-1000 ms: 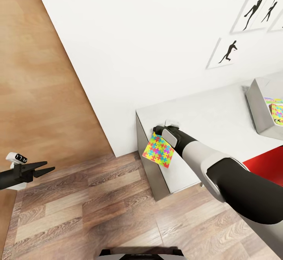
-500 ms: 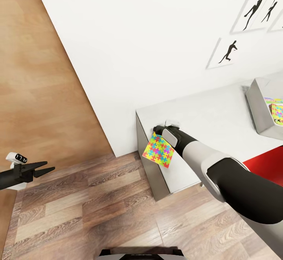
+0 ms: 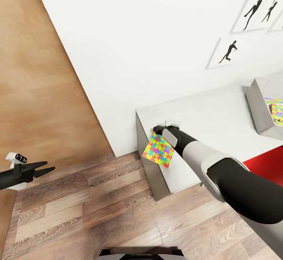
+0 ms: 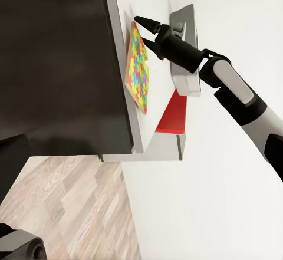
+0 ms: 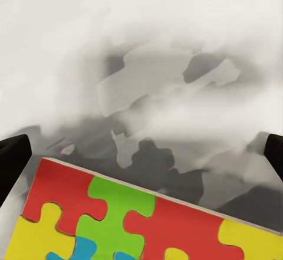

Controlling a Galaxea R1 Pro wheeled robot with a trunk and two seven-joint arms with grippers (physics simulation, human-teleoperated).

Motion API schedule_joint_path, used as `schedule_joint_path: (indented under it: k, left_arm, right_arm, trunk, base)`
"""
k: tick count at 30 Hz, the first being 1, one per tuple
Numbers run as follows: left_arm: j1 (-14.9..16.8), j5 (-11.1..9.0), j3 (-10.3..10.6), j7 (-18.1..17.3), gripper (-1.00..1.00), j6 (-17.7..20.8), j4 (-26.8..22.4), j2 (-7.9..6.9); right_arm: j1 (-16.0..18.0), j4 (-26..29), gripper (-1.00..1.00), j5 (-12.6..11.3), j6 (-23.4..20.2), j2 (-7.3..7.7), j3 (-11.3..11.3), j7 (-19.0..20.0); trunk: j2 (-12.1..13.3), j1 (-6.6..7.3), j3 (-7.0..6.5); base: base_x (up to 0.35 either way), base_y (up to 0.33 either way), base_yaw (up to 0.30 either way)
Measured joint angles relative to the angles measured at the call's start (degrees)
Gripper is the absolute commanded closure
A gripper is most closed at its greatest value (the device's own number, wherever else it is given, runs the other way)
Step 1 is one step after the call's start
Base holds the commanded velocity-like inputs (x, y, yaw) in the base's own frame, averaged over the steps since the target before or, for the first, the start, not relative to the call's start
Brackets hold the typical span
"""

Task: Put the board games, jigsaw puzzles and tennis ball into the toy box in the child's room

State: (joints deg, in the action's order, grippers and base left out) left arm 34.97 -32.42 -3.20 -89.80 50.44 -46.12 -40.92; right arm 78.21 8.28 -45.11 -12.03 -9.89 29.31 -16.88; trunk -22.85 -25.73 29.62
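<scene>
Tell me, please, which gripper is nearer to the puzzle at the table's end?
The right. The right gripper is at the puzzle, which hangs tilted over the end of the table. The left gripper is far off over the wood floor, jaws open.

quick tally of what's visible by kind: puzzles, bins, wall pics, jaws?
Jigsaw puzzles: 2, one at the table end by the right gripper, jigsaw puzzle; one in the toy box, second puzzle.
Toy boxes: 1.
Silhouette pictures: 5, e.g. picture.
Grippers: 2, including the left gripper, jaws open.
Total: 10.
</scene>
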Motion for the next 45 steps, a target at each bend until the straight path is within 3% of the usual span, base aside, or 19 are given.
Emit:
schedule_joint_path:
  k: [40,45]
  left_arm:
    - [-0.02,0.02,-0.01,0.00,-1.00,0.02,-0.02,0.02]
    - [-0.01,0.02,-0.01,0.00,-1.00,0.02,-0.01,-0.01]
  right_arm:
    - [0.99,-0.46,-1.00,0.11,-0.93,0.22,-0.63,-1.71]
    - [1.02,1.51,-1.00,0.12,-1.79,0.56,-0.74,-2.23]
  trunk:
    - [0.03,-0.02,0.01]
    - [0.03,-0.02,0.01]
  base:
    - [0.000,0.000,0.000]
    - [0.000,0.000,0.000]
